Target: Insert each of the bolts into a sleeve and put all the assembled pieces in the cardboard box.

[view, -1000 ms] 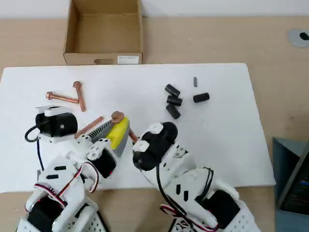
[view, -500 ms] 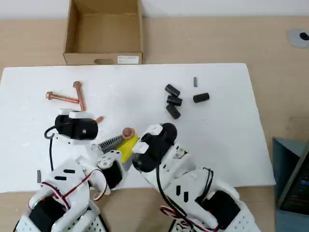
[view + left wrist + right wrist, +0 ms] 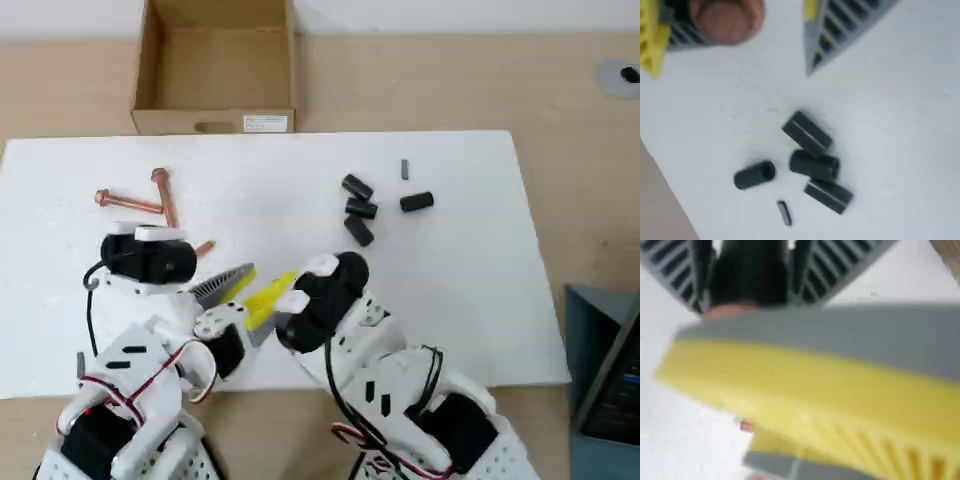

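high view: white mat (image 3: 450, 300) on wood table (image 3: 450, 80); left end effector (image 3: 268, 278) released, right end effector (image 3: 747, 290) unclear.

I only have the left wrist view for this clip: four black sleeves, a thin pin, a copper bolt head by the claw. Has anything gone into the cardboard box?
Observer: No, the high view shows the cardboard box with nothing inside.
Operator: Any bolts left loose?
Observer: Yes, one bolt and a second bolt lie together on the white mat, apart from the sleeves.
Operator: Just those?
Observer: A third bolt's end pokes out beside the left arm.
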You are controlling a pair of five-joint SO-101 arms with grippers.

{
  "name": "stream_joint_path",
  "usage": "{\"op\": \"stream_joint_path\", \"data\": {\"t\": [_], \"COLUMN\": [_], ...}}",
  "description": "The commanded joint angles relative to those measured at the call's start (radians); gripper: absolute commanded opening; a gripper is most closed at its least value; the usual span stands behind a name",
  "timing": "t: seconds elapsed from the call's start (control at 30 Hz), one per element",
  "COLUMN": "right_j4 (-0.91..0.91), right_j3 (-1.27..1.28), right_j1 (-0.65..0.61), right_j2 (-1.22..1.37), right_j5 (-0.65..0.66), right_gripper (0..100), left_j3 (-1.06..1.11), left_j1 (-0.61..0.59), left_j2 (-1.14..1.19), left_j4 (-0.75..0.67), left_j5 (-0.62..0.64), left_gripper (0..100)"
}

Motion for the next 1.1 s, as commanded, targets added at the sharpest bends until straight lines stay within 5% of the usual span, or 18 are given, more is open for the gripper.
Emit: {"op": "stream_joint_path", "data": {"t": [0.0,0.17,0.3,0.7,1.07], "right_j4": [-0.029,-0.028,-0.021,-0.020,-0.023], "right_j3": [-0.033,-0.031,-0.031,-0.094,-0.530], "right_j1": [0.013,0.018,0.031,0.328,0.352], "right_j2": [-0.015,-0.015,-0.015,0.019,0.576], "right_j5": [0.008,0.005,0.002,0.003,-0.002], "right_gripper": [0.9,0.9,0.9,0.9,0.9], "left_j3": [-0.083,-0.115,-0.115,0.176,0.407], "left_j1": [-0.037,-0.143,-0.256,-0.605,-0.647], "left_j2": [-0.002,-0.002,-0.005,-0.005,-0.007], "left_j4": [0.002,0.002,0.002,-0.006,-0.072], "left_j5": [-0.009,-0.015,-0.127,-0.321,-0.321], "left_gripper": [20,17,0,0,0]}}
